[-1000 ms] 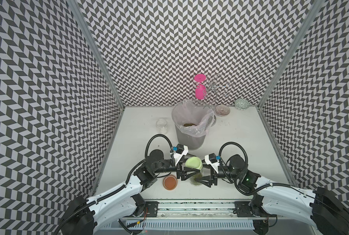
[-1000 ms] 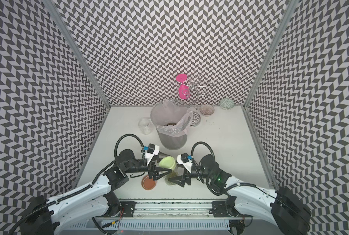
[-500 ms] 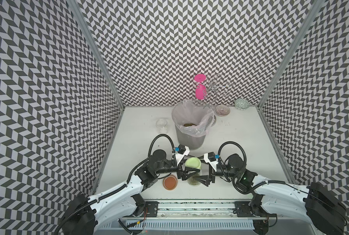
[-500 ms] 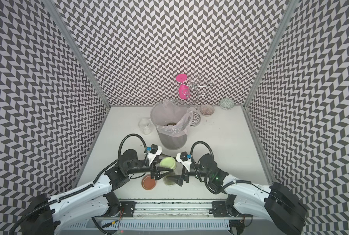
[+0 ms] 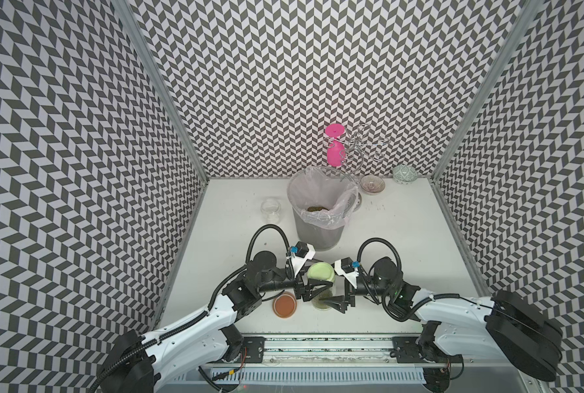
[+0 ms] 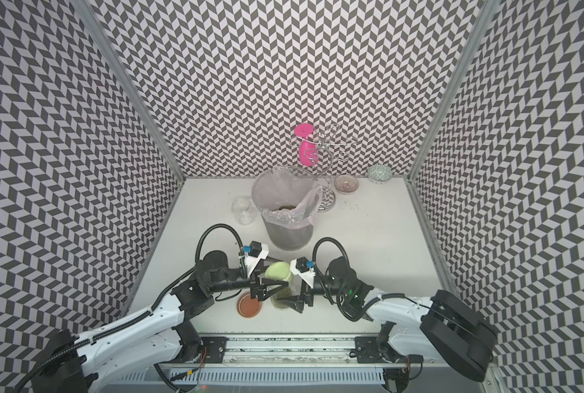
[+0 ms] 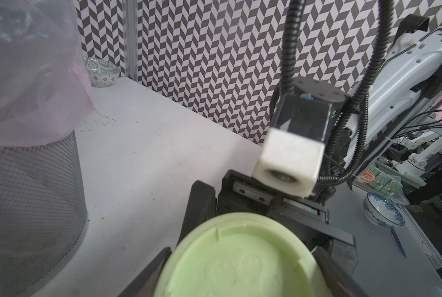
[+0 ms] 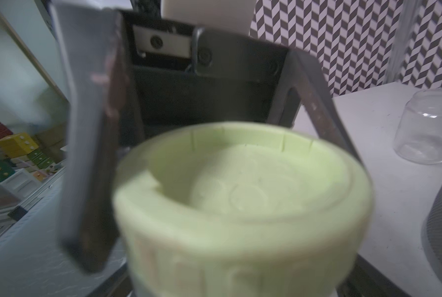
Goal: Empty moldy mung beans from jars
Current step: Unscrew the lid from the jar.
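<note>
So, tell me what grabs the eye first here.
Front and centre hangs a small clear glass jar: the left pincer grips its pale green round lid, the right pincer is open astride the glass. Behind it rises a grey mesh bin with clear plastic liner, olive-brown mung beans inside.

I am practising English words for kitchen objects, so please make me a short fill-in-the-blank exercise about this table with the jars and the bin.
1. The left gripper holds a pale ___ lid.
2. The orange lid lies on the ___.
3. Loose beans lie inside the lined ___.
4. The jar beside it holds nothing: it is ___.
Missing words: green; table; bin; empty.
</note>
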Tool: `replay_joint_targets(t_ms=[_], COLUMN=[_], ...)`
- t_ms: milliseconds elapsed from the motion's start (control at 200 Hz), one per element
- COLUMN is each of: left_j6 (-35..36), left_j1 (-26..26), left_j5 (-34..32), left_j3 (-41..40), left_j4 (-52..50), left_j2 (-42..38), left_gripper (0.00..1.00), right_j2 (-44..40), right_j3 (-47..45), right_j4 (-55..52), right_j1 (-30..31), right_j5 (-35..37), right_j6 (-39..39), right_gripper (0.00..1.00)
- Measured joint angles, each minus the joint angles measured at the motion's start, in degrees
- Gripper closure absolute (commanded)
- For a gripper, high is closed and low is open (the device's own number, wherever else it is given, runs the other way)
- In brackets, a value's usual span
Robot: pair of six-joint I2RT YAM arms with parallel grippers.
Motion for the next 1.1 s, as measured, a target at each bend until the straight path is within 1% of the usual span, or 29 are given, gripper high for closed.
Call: replay_joint_targets(t_ms=[100, 240, 290, 380, 446, 491, 661, 761, 891, 961, 1101], left_j6=[-0.1, -0.8, -1.2, -1.4, -0.5, -0.6, -1.8, -2.2, -2.5, -3.3, -7.3], left_j1=[0.0, 0.0, 0.0, 0.0, 0.0, 0.0, 0.0, 0.0, 0.0, 0.0, -0.3], left_j5=[-0.1, -0.1, -0.1, -0.3, -0.6, -0.8, -1.5, -2.2, -4.8, -7.1, -12.5], left_j3=[0.0, 0.0, 0.0, 0.0, -0.2, -0.6, -1.9, -2.1, -2.1, -2.1, -0.5], left_j4=[-0.1, 0.2, 0.3, 0.9, 1.1, 1.6, 3.5, 3.9, 2.9, 1.7, -2.4], left_j2=[-0.9, -1.4, -1.4, -1.9, -2.6, -3.1, -4.4, -4.5, -4.4, -4.2, -3.6], left_gripper=[0.65, 0.67, 0.67, 0.69, 0.71, 0.72, 0.74, 0.78, 0.84, 0.86, 0.86], right_j2=[2.5, 3.6, 3.8, 4.0, 4.1, 4.2, 4.3, 4.3, 4.2, 4.0, 3.1], right_j3=[0.0, 0.0, 0.0, 0.0, 0.0, 0.0, 0.0, 0.1, 0.7, 0.7, -0.7], right_j4=[3.1, 8.2, 9.8, 11.5, 12.3, 13.0, 14.1, 13.8, 11.5, 10.1, 9.9], right_j1=[0.0, 0.0, 0.0, 0.0, 0.1, 0.1, 1.1, 1.6, 3.1, 3.9, 6.2], right_j5=[-1.5, -2.8, -2.9, -3.1, -3.3, -3.3, -2.8, -1.7, 2.3, 5.4, 15.1], right_j6=[0.5, 2.2, 2.7, 4.1, 6.0, 6.4, 7.7, 8.0, 7.9, 7.6, 6.4], right_gripper=[0.01, 0.0, 0.06, 0.22, 0.29, 0.32, 0.37, 0.4, 0.47, 0.49, 0.5])
